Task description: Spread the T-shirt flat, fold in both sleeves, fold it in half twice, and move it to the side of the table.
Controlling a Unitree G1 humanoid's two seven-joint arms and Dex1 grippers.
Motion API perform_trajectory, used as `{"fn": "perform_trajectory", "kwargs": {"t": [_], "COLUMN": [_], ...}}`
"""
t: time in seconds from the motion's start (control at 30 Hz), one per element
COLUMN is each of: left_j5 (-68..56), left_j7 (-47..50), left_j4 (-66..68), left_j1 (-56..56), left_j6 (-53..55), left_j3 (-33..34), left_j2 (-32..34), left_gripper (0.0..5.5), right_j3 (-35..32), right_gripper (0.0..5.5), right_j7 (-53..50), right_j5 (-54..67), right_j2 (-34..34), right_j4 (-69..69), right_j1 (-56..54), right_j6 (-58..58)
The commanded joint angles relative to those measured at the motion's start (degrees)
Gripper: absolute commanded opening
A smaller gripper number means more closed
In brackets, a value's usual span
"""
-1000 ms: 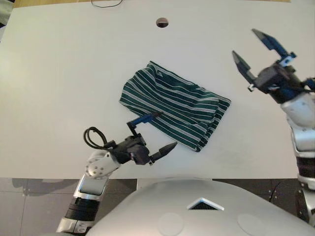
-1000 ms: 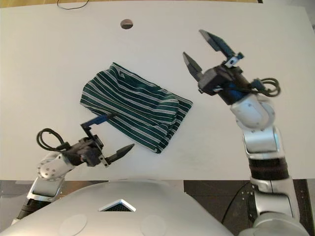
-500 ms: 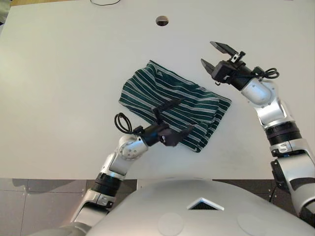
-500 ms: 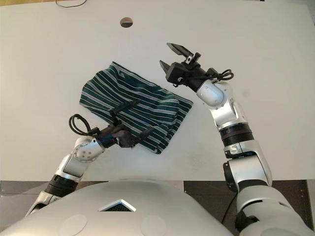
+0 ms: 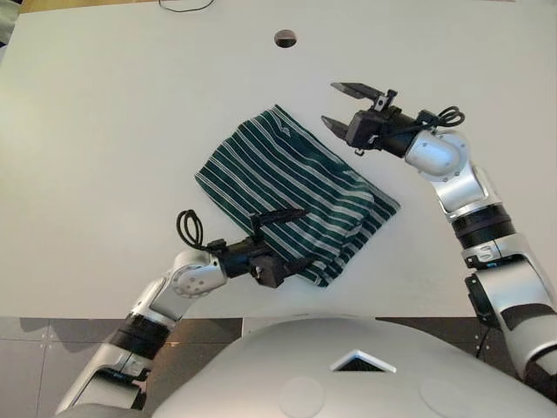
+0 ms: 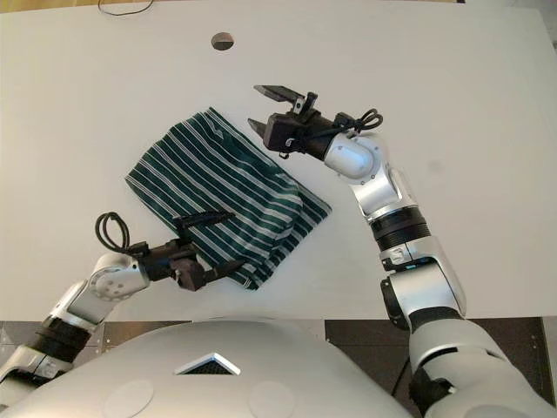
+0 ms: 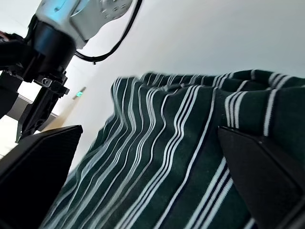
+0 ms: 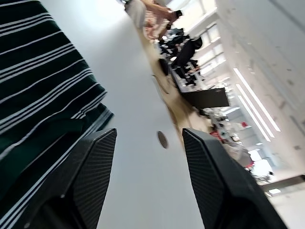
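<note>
A folded dark green T-shirt (image 5: 287,196) with white stripes lies as a slanted bundle in the middle of the white table (image 5: 104,131). My left gripper (image 5: 294,237) is open at the shirt's near edge, one finger over the cloth and one low at its hem. My right gripper (image 5: 339,105) is open just above the shirt's far right edge, near its top corner. The left wrist view has striped cloth (image 7: 181,157) between the two fingers, with the right gripper (image 7: 33,100) farther off. Striped cloth (image 8: 43,100) also lies beside the right wrist's fingers (image 8: 95,167).
A round cable hole (image 5: 285,38) sits in the table near its far edge, and a thin black cord (image 5: 187,5) lies at that edge. Bare white tabletop stretches to the left and right of the shirt.
My left gripper moved in from the near left onto the shirt's near edge. My right gripper swung in from the far right to the shirt's far edge. The shirt shifted slightly left.
</note>
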Motion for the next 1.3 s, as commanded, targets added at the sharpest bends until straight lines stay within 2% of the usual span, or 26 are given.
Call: {"fn": "perform_trajectory", "kwargs": {"t": [0.03, 0.13, 0.3, 0.47, 0.63, 0.8, 0.93, 1.03, 1.17, 1.3], "left_j5": [-3.9, -5.1, -6.2, -10.4, -17.1, -21.3, -32.8, -40.0, -36.6, -30.8], "left_j7": [-5.6, -5.7, -1.5, -2.3, -5.5, -7.0, -4.4, -1.2, -0.4, 0.2], "left_j4": [-3.7, -4.0, 0.0, -3.4, -9.1, -14.3, -18.7, -16.1, -7.1, 1.4], "left_j1": [8.7, 9.6, 4.0, 3.6, 6.0, 9.3, 8.2, 4.1, -0.6, -6.2], "left_j6": [1.5, 1.2, 1.2, 0.7, 0.4, 0.6, 1.8, 5.2, 7.4, 6.7], "left_j3": [-0.3, 1.2, 8.1, 8.3, 7.4, 8.2, 13.4, 17.1, 18.6, 21.8], "left_j2": [9.2, 10.9, 8.5, 6.5, 7.6, 8.4, 6.2, 0.8, -4.5, -6.6], "left_gripper": [5.24, 5.24, 5.24, 5.24, 5.24, 5.24, 5.24, 5.24, 5.24, 5.24], "right_j3": [2.4, 3.5, 6.4, 10.3, 12.3, 10.2, 8.2, 0.9, -6.6, -8.8], "right_gripper": [2.58, 2.58, 2.58, 2.58, 2.58, 2.58, 2.58, 2.58, 2.58, 2.58], "right_j7": [2.9, 2.6, 3.0, 6.4, 0.9, -1.6, -2.2, -8.4, -12.8, -11.0], "right_j5": [0.5, -0.4, -1.3, -1.3, -5.8, -4.6, -3.5, 1.3, 6.0, 7.5], "right_j2": [3.9, 6.5, 10.7, 12.0, 15.8, 16.9, 16.9, 14.5, 11.5, 11.4], "right_j4": [3.1, 6.3, 8.9, 7.9, 27.5, 40.4, 46.0, 50.3, 51.1, 46.8], "right_j1": [-3.4, -5.1, -4.5, -1.1, -6.0, -10.3, -12.0, -16.3, -17.3, -13.0], "right_j6": [1.5, 1.6, 0.7, 0.6, 1.9, 2.7, 4.6, 11.3, 13.2, 7.8]}}
